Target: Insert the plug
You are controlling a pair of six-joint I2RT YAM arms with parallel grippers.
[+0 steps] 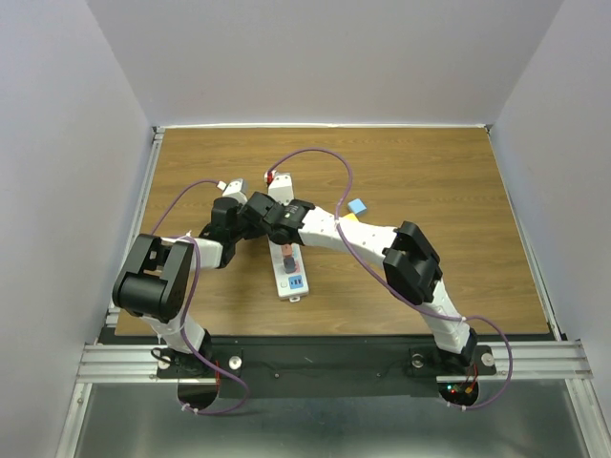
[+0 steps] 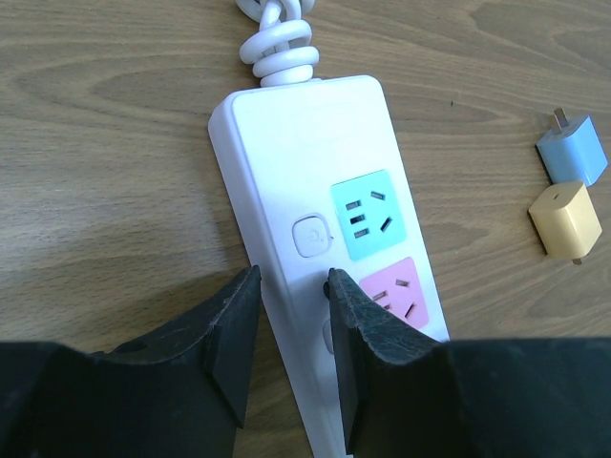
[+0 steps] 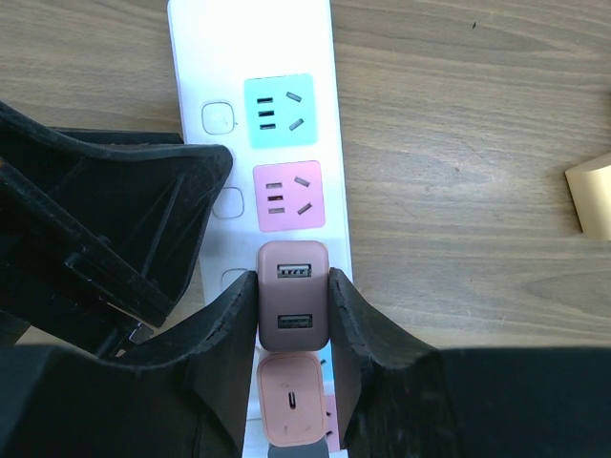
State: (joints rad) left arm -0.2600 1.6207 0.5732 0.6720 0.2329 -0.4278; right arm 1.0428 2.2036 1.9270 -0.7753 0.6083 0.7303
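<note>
No text or number is legible on the power strip [image 2: 286, 143].

Wood-grain table [image 1: 430, 181] between plain pale walls [image 1: 325, 57]

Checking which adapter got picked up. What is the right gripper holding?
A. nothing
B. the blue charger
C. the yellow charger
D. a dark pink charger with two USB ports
D: the right wrist view shows the right gripper closed on the dark pink charger, while the blue charger and yellow charger lie loose on the table.
</note>
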